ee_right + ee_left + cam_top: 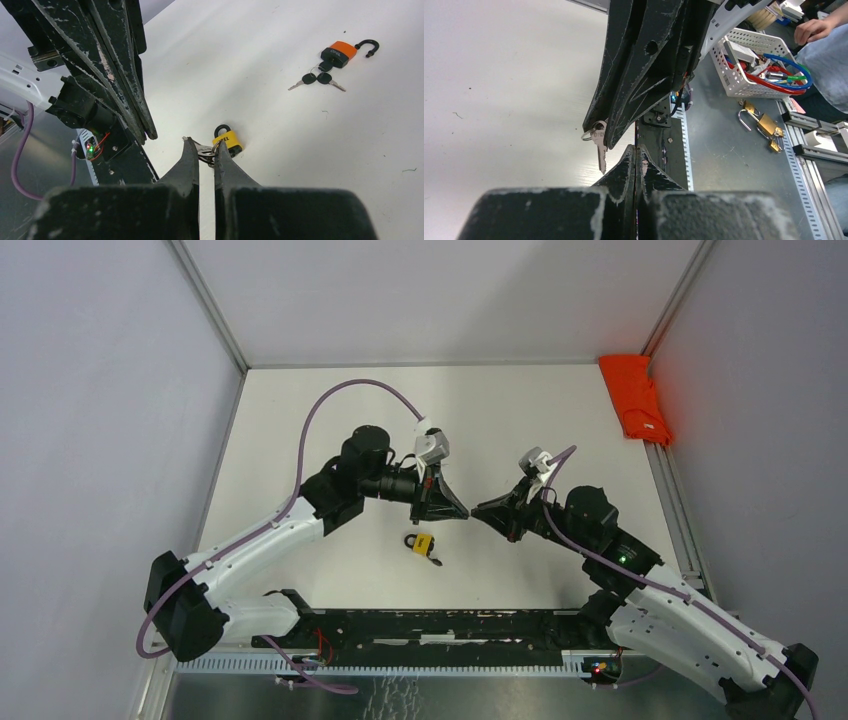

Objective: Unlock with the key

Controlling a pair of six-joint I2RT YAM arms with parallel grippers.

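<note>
Both arms meet over the middle of the white table, fingertips almost nose to nose. The right gripper has its fingers drawn nearly together and pinches the key by its head, at the very tips. Seen from the left wrist, the key hangs with its long axis close to upright, head and ring at the top against the fingertip and the toothed blade pointing down at the table. It is up in the air, touching nothing else.

The left gripper faces it with both fingers pressed flat together and nothing between them. It sits just beside the key without touching it.

The yellow padlock lies on the table below and slightly left of the two grippers. Its long axis is diagonal, with the black shackle toward the far left and the body toward the near right. The shackle looks closed.

Farther off on the table, an orange padlock lies with its shackle swung open and two black-headed keys beside it. A red cloth sits at the far right edge.
</note>
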